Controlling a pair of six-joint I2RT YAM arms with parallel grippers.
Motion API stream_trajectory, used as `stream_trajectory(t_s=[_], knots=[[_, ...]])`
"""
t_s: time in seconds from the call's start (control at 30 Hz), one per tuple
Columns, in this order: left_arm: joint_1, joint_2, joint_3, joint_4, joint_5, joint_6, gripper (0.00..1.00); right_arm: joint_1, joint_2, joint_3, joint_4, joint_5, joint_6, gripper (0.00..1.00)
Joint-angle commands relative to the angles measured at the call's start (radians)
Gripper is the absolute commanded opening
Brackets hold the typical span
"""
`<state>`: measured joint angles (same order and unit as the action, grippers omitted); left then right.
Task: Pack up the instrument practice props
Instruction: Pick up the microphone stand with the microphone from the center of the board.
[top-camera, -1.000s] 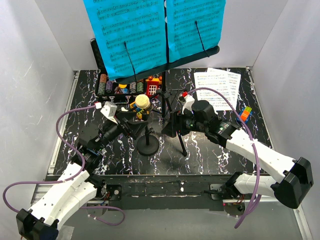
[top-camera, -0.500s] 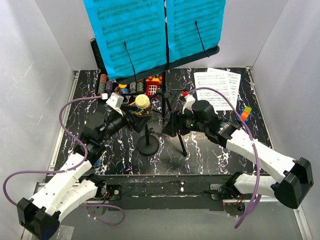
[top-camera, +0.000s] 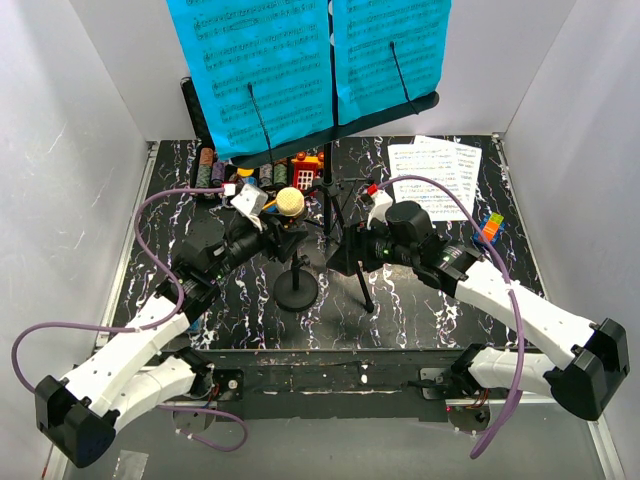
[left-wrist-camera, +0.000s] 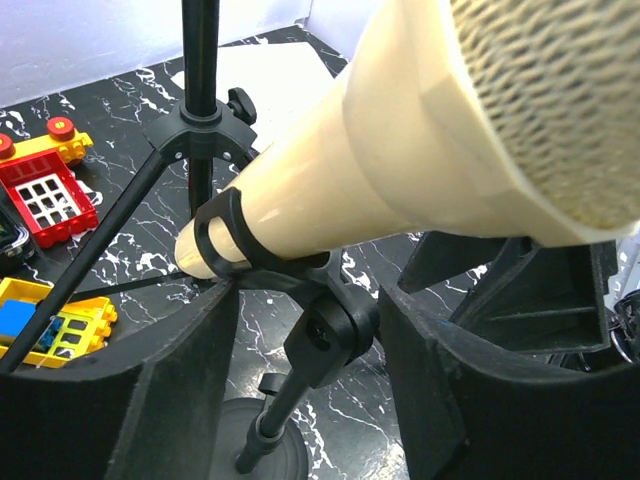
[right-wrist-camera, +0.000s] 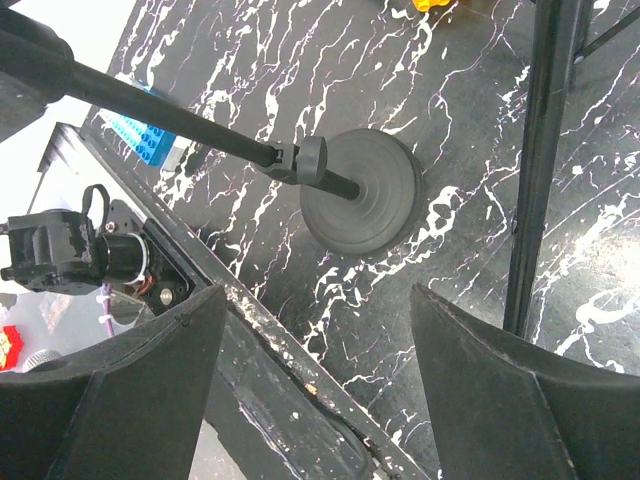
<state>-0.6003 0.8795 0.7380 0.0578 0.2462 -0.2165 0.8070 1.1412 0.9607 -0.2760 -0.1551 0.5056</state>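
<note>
The microphone (left-wrist-camera: 330, 190) is cream, the sheet-music pages (top-camera: 260, 70) blue, the mic stand (right-wrist-camera: 365, 195) black, the tabletop (top-camera: 420, 300) black veined white

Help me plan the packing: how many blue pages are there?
2 blue pages, both on the stand: one on its left half, one on its right. Others may hide behind them.

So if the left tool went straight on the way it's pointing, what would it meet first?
Probably the cream microphone, held in the mic stand's black clip, which sits between the left tool's fingers; exact depth is unclear.
</note>
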Motion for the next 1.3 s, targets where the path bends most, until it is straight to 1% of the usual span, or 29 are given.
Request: stream_trajectory(t_s=[0.0, 0.1, 0.23, 0.37, 0.57, 0.6, 0.73, 0.9, 0.97, 1.1, 1.13, 1.27], knots=[[-0.021, 0.013, 0.044, -0.003, -0.018, 0.049, 0.52, 0.0, -0.035, 0.052, 0.001, 0.019, -0.019, 0.82], [-0.023, 0.019, 0.046, -0.003, -0.018, 0.063, 0.42, 0.0, -0.038, 0.053, -0.006, 0.022, -0.022, 0.82], [-0.023, 0.012, 0.04, -0.006, -0.027, 0.085, 0.36, 0.0, -0.038, 0.059, -0.012, 0.025, -0.03, 0.82], [-0.023, -0.007, 0.034, -0.021, -0.031, 0.115, 0.2, 0.001, -0.038, 0.059, -0.012, 0.023, -0.036, 0.82], [-0.023, -0.042, 0.005, -0.041, -0.031, 0.147, 0.01, 0.0, -0.024, 0.052, 0.017, -0.02, -0.041, 0.82], [-0.023, -0.048, -0.003, -0.039, -0.031, 0.147, 0.0, 0.001, -0.018, 0.05, 0.023, -0.024, -0.038, 0.82], [-0.023, -0.074, -0.038, -0.032, -0.027, 0.141, 0.0, -0.002, 0.015, 0.039, 0.072, -0.043, 0.0, 0.81], [-0.023, -0.099, -0.071, -0.033, 0.001, 0.146, 0.0, 0.0, 0.09, 0.015, 0.188, -0.168, 0.099, 0.8], [-0.023, -0.111, -0.074, -0.038, 0.014, 0.154, 0.0, -0.002, 0.126, 0.01, 0.225, -0.196, 0.129, 0.8], [-0.021, -0.129, -0.071, -0.052, 0.05, 0.178, 0.0, -0.003, 0.178, 0.013, 0.258, -0.207, 0.137, 0.79], [-0.023, -0.132, -0.066, -0.084, 0.065, 0.184, 0.0, -0.005, 0.192, 0.015, 0.261, -0.207, 0.136, 0.78], [-0.023, -0.139, -0.063, -0.102, 0.093, 0.206, 0.0, -0.015, 0.241, 0.021, 0.265, -0.227, 0.136, 0.72]])
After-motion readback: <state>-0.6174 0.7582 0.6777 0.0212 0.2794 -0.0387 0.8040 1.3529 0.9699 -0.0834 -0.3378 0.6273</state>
